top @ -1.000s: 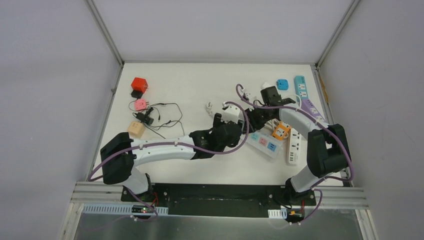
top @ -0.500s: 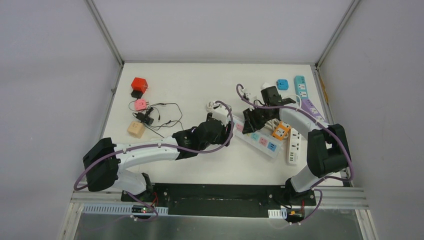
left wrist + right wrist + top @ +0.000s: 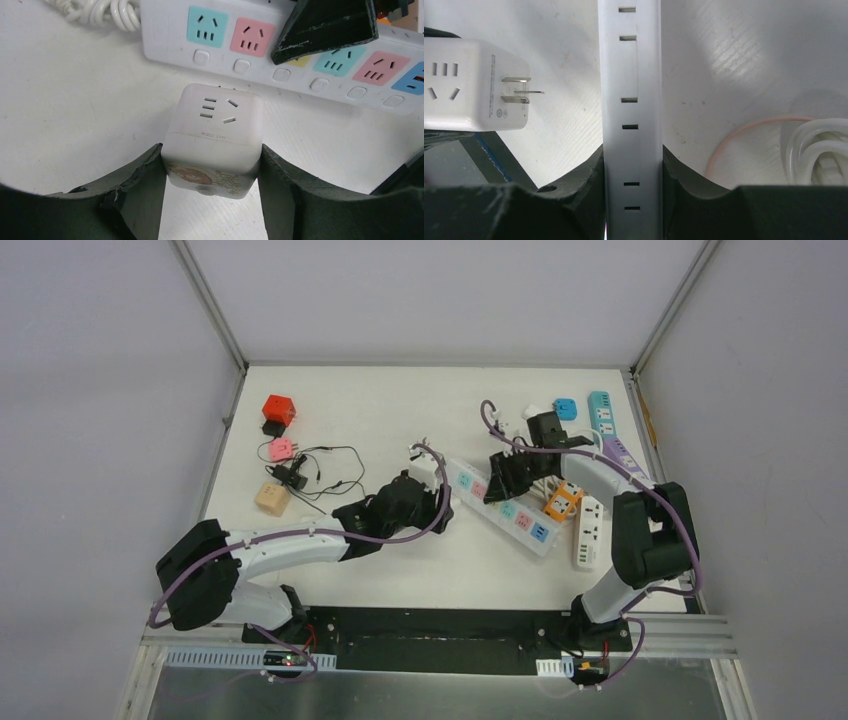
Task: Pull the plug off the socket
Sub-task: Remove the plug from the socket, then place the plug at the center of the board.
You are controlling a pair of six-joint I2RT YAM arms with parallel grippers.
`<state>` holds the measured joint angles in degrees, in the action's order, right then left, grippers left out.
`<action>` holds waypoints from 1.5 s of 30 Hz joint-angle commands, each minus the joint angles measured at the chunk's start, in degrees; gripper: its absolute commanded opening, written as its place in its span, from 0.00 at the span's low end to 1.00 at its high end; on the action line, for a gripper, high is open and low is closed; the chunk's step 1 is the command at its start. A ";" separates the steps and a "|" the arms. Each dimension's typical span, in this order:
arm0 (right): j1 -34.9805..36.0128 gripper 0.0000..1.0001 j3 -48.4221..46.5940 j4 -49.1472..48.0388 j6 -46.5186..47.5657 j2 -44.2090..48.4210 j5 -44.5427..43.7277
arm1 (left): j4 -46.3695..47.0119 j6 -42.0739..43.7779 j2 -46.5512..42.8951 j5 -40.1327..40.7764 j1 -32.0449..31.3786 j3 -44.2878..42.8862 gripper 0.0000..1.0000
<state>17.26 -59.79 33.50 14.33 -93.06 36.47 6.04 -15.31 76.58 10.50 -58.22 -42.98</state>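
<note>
- My left gripper (image 3: 210,156) is clenched on the white cube plug (image 3: 215,127), one finger pressed to each side of its body.
- The plug is out of the socket. On the right wrist view its three flat pins (image 3: 523,90) hang in free air beside the power strip (image 3: 631,75), not touching it.
- From above, the plug (image 3: 432,472) sits near the middle of the desk (image 3: 380,400), just beside the far-left end of the strip (image 3: 510,515), which runs diagonally toward the near right corner.
- My right gripper (image 3: 631,162) is grasping the strip, one finger on its socket face, the other on its back. From above the gripper (image 3: 500,480) sits partway along it.
- Writing: I see a faint line of print along the plug's seam and a cartoon with lettering on its near face, both too small for me to read. The pin side carries fine print and round marks, also unreadable.
- The strip's sockets are teal, pink, yellow and blue, each with a white button in front of it.
- A coiled white cord (image 3: 100,10) lies at the strip's end.
- By the left edge I see a red cube (image 3: 278,410), a pink adapter (image 3: 283,449), a beige cube (image 3: 271,498) and a black cable tangle (image 3: 320,470).
- Near the right edge lie an orange adapter (image 3: 562,502), a blue cube (image 3: 565,408) and a teal strip (image 3: 602,412).
</note>
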 commanded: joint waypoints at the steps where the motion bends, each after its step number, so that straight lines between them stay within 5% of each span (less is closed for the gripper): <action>1: -2.15 0.00 0.88 -9.54 -9.36 0.27 6.43 | 7.46 -1.78 -3.89 -2.18 0.93 2.20 0.00; 7: -2.90 0.00 9.77 -36.37 -37.68 0.85 5.90 | 7.65 -1.82 -6.17 -0.10 1.57 4.85 0.00; 14: -1.67 0.00 10.70 -50.39 -38.97 -5.08 5.37 | 7.88 -2.10 -10.85 2.45 1.62 7.72 0.00; 16: -1.55 0.07 10.39 -52.55 -57.50 -7.50 -0.75 | 7.86 -2.17 -11.68 2.95 1.72 8.28 0.00; 21: -1.05 0.24 7.22 -53.80 -59.94 -13.49 2.86 | 7.93 -2.83 -12.82 2.96 1.73 8.95 0.00; 23: -0.72 0.39 6.00 -53.66 -59.50 -15.06 5.03 | 7.93 -3.23 -13.00 2.94 1.71 9.18 0.00; 25: -0.81 0.61 5.02 -52.29 -57.27 -15.16 7.92 | 7.88 -3.44 -13.34 2.87 1.76 9.38 0.00; 30: -1.08 0.61 0.45 -39.51 -57.27 -12.83 8.27 | 7.49 -3.85 -15.14 2.42 1.70 9.94 0.00; 31: -1.16 0.93 -0.45 -36.38 -46.30 -12.22 7.53 | 7.48 -3.92 -15.57 2.34 1.75 10.12 0.00; 32: -1.31 0.99 -1.55 -33.03 -40.25 -11.62 6.54 | 7.49 -4.06 -15.90 2.27 1.72 10.31 0.00; 36: -1.52 1.00 -6.35 -18.00 -33.95 -8.22 4.00 | 7.47 -4.59 -16.86 1.49 1.72 10.80 0.00; 37: -1.59 1.00 -7.52 -14.63 -29.96 -7.32 -1.00 | 7.49 -4.70 -17.04 1.39 1.72 10.93 0.00; 38: -1.70 1.00 -8.55 -11.50 -16.51 -6.52 -4.94 | 7.48 -4.72 -17.14 1.30 1.70 11.03 0.00; 40: -2.19 1.00 -9.84 -6.55 -9.11 -4.65 -7.69 | 7.58 -4.81 -17.12 1.16 1.71 11.15 0.00; 45: -5.54 1.00 -10.74 1.52 2.28 1.62 -1.90 | 8.05 -4.95 -16.59 1.20 1.71 11.29 0.06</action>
<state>14.50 -67.96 24.60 0.84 -97.89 32.73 10.37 -19.18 60.84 11.88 -57.25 -31.88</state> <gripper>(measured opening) 0.996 0.597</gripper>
